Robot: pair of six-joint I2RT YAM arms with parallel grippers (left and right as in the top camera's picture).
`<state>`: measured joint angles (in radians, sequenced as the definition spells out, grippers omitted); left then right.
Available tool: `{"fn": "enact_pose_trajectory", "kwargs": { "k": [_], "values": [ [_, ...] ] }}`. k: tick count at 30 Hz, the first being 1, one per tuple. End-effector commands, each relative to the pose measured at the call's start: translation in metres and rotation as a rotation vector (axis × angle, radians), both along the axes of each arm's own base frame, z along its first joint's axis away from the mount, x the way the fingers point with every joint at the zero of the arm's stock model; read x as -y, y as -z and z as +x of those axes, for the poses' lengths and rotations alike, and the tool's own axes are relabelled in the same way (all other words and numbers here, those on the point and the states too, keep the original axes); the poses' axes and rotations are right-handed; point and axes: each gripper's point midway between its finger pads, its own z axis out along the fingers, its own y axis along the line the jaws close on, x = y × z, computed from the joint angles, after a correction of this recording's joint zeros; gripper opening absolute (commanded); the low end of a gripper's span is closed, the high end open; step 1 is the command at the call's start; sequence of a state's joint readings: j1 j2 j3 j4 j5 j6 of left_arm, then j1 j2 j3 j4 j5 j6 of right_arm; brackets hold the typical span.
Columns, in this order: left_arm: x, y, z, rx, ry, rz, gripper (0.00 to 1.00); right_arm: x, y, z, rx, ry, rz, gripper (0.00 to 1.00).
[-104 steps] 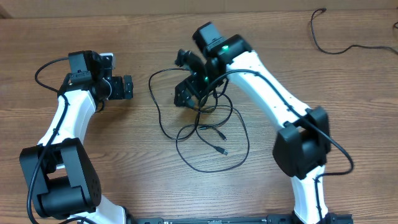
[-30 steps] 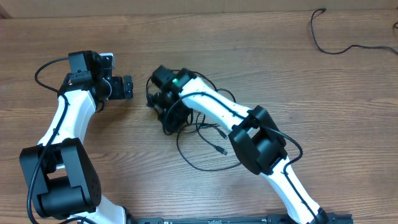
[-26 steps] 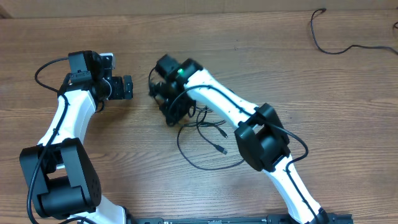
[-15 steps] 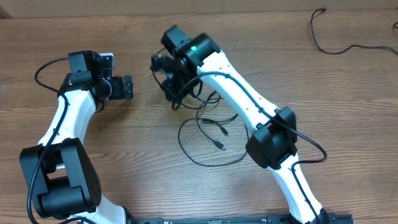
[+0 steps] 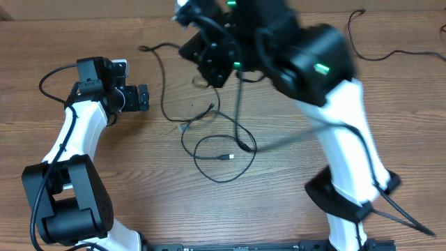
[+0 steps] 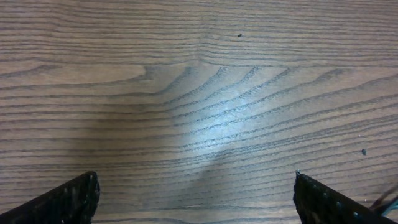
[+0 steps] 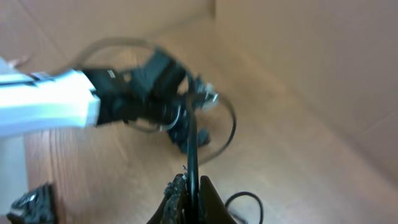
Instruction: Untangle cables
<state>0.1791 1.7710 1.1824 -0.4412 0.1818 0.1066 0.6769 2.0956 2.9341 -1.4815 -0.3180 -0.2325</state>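
Note:
The cables [image 5: 226,157] are thin black cords. Some strands hang from my right gripper [image 5: 209,56], and loose loops with small plugs lie on the wooden table [image 5: 125,174] below it. The right arm is raised high over the back of the table and looks blurred. In the right wrist view the right gripper [image 7: 194,186] is shut on one black cable [image 7: 192,140] that runs straight away from the fingertips. My left gripper [image 5: 143,97] is at the left, low over bare wood. Its jaws stand wide open in the left wrist view [image 6: 196,200] with nothing between them.
Another thin black cord [image 5: 362,38] lies at the far right corner of the table. A cardboard wall [image 7: 311,62] rises behind the table. The left arm's white link [image 7: 50,109] shows in the right wrist view, left of the hanging cable.
My right arm has risen and moved toward the back with a cable in its grip. The bundle has been drawn out into longer strands and looser loops. The left arm has not moved.

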Motion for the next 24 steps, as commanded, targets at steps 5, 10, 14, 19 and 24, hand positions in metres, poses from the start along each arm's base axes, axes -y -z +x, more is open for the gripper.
{"fn": "enact_pose_trajectory", "kwargs": {
  "k": [5, 10, 14, 19, 24],
  "values": [
    [-0.002, -0.009, 0.0, 0.021, -0.014, 0.004, 0.99, 0.046, -0.08, -0.023, 0.219, 0.122, 0.088, 0.04],
    [-0.002, -0.009, 0.0, 0.021, -0.014, 0.004, 1.0, 0.062, -0.107, -0.035, 0.287, 0.149, 0.135, 0.04],
    [-0.002, -0.009, 0.0, 0.021, -0.014, 0.004, 0.99, 0.065, -0.132, -0.039, 0.353, 0.153, 0.198, 0.04],
    [-0.002, -0.009, 0.0, 0.021, -0.014, 0.004, 1.0, 0.064, -0.165, -0.04, 0.45, 0.154, 0.292, 0.04],
    [-0.002, -0.009, 0.0, 0.021, -0.014, 0.004, 0.99, 0.065, -0.198, -0.04, 0.548, 0.159, 0.385, 0.04]
  ]
}}
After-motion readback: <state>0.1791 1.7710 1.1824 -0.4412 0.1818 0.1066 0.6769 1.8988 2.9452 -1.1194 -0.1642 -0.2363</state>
